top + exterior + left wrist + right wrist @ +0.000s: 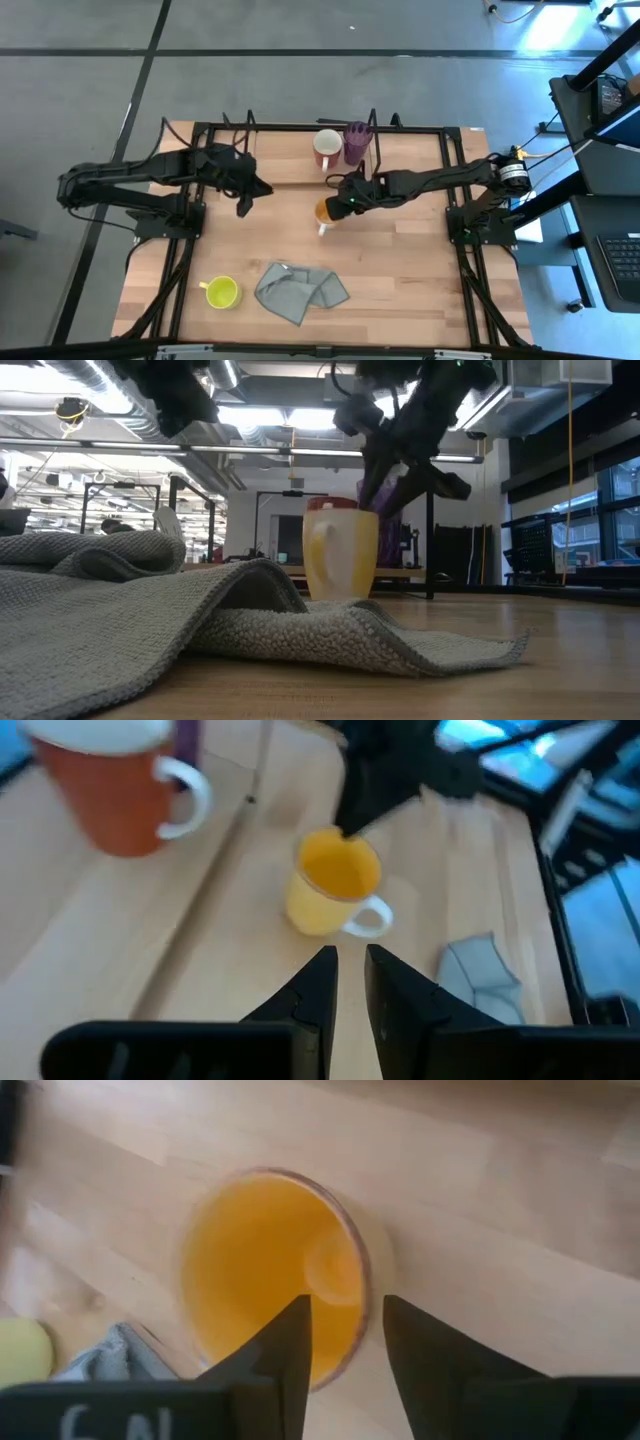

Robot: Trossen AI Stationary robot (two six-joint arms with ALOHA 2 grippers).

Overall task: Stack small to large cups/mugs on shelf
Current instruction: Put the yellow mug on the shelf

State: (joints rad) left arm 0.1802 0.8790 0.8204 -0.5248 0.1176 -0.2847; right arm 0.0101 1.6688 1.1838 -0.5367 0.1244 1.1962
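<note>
An orange mug [325,212] with a white handle stands upright on the table near its middle; it also shows in the left wrist view [330,890] and the low view [340,555]. My right gripper [342,205] is open over it, one finger inside the rim [290,1350] and one outside [425,1360]. A red mug with white inside [327,148] and a purple tumbler [356,142] stand on the shelf [285,160] at the far side. A yellow-green mug [221,292] stands near the front left. My left gripper [243,205] hovers left of the orange mug, fingers close together and empty. My right gripper comes at the orange mug from above, slanting from the table's right. Its fingers stand on either side of the mug's rim [362,1305], on the side away from the handle. I cannot tell whether either finger touches the wall. The mug stands on the table.
A crumpled grey cloth [300,290] lies near the front edge and fills the foreground of the low view [200,620]. Black frame rails [190,240] run along the table's left, right and far sides. Bare wood lies between the cloth and the orange mug.
</note>
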